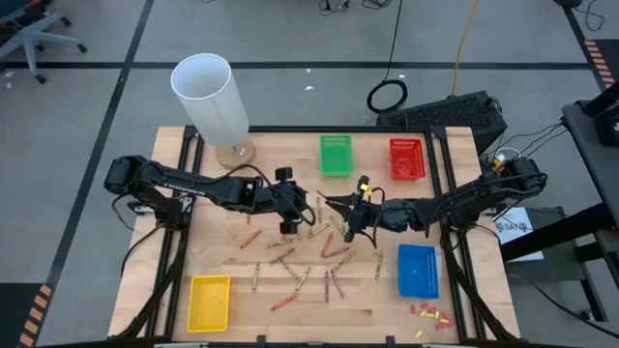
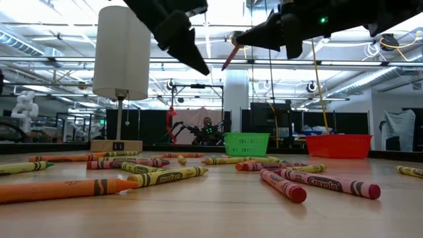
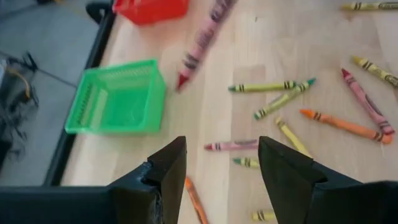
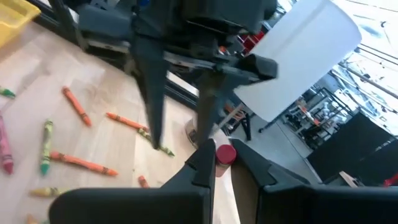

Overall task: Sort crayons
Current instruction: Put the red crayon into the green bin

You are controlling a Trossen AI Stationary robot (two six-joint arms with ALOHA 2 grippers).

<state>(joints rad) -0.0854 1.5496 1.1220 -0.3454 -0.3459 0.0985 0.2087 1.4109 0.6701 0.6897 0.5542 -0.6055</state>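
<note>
Orange crayon [image 2: 63,190] lies closest to the low camera, flat on the wooden desk [image 1: 368,304], with a yellow-green one and two red ones just beyond it. Most of the crayons [image 1: 300,261] are scattered loose over the middle of the desk, between the green basket [image 1: 336,155] at the far edge and the yellow basket [image 1: 210,300] at the near edge.

Above that scatter, on the near side of the green basket, the two arms meet tip to tip. The right pincer [image 1: 346,207] is closed on a single red crayon [image 2: 229,57], which hangs in the air clear of the desk; the right wrist view shows its blunt end clamped between the fingertips. The left pincer [image 1: 290,220] hovers just beside it with its jaws apart and nothing between them; its wrist view shows the red crayon slanting free ahead of the spread fingers [image 3: 165,174], with the green basket below.

A red basket [image 1: 406,159] sits right beside the green basket, and a blue basket [image 1: 418,271] sits well nearer than the red one. A white tube [image 1: 210,97] stands on a small base well to the other side of the green basket.
</note>
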